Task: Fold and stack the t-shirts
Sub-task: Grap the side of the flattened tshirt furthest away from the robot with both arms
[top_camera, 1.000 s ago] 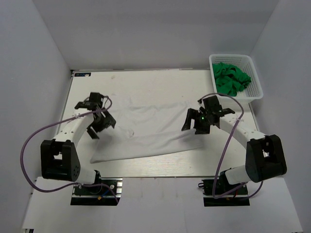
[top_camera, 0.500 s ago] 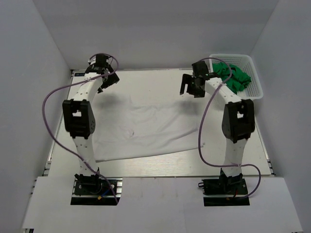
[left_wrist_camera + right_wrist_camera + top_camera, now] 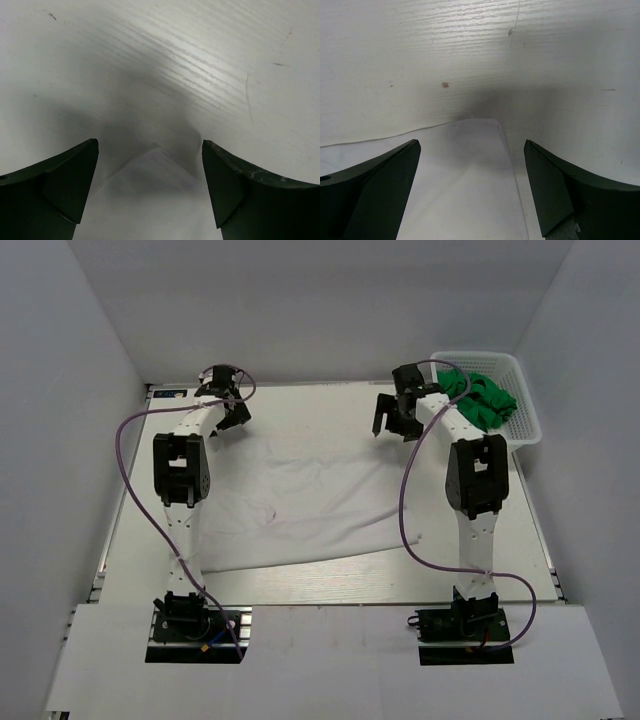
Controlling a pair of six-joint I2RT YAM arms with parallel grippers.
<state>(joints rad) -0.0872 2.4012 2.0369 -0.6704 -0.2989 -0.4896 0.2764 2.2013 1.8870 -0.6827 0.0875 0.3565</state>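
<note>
A plain white t-shirt (image 3: 290, 502) lies spread flat on the table (image 3: 300, 405). My left gripper (image 3: 226, 416) is open over the shirt's far left corner. In the left wrist view the gripper (image 3: 150, 150) straddles that white corner (image 3: 150, 190), starting to close. My right gripper (image 3: 392, 422) is open over the far right corner. In the right wrist view the gripper (image 3: 472, 150) straddles that corner (image 3: 470, 175). Bright green t-shirts (image 3: 478, 398) lie crumpled in the basket.
A white lattice basket (image 3: 478, 356) stands at the far right corner of the table. Both arms stretch far out from their bases at the near edge, with purple cables looping beside them. White walls enclose the table.
Both arms have reached from the shirt's middle out to its far corners. In the last half second the left gripper shifted slightly right; the right barely moved. The left is starting to close; the right stays open.
</note>
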